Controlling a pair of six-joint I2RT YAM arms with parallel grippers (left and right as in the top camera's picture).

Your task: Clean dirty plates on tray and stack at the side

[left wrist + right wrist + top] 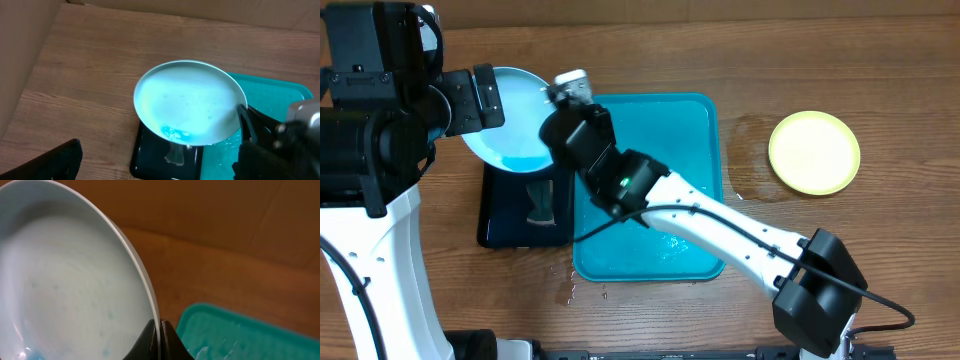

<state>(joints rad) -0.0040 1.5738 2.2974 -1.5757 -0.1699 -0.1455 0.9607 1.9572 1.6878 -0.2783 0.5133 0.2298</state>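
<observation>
My right gripper [160,335] is shut on the rim of the light-blue plate [515,125] and holds it tilted above the black tray. The plate's pale centre has a blue smear near its low edge [175,132]. It fills the left of the right wrist view [70,280]. My left gripper [485,100] is open and empty beside the plate's left edge; one of its fingers [55,160] shows at lower left. The turquoise tray [690,130] lies wet at table centre with no plate on it. A pale yellow plate [814,152] lies on the table at right; a second one does not show.
A smaller black tray [505,215] lies left of the turquoise tray, with a small grey object [540,200] in it. My right arm [720,225] crosses over the turquoise tray. Water spots mark the wood near the tray's right edge [745,160].
</observation>
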